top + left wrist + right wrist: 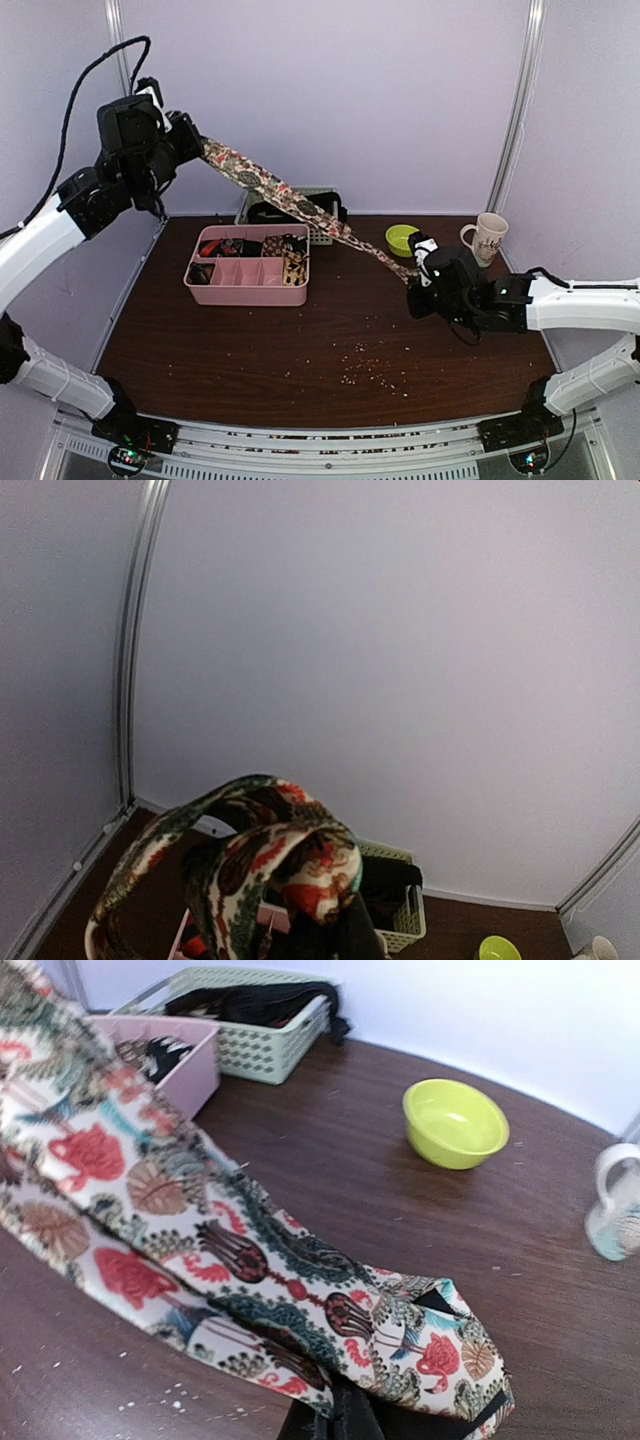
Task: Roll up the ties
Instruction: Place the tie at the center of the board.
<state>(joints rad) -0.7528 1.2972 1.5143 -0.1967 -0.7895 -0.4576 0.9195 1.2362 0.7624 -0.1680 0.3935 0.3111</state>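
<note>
Keep the patterned tie (pixel 290 200) taut and untwisted, slung in mid-air from the left gripper (pixel 195 148), high at the far left and clamped on one end, down to the right gripper (pixel 416 266), low at the right and pinched shut on the other. Probably best to lay it flat on bare table near the pink tray (pixel 245 296), then wind from one end, edges aligned. Cannot make out fingertips in either wrist view, buried under fabric; depth of each grip hidden.
</note>
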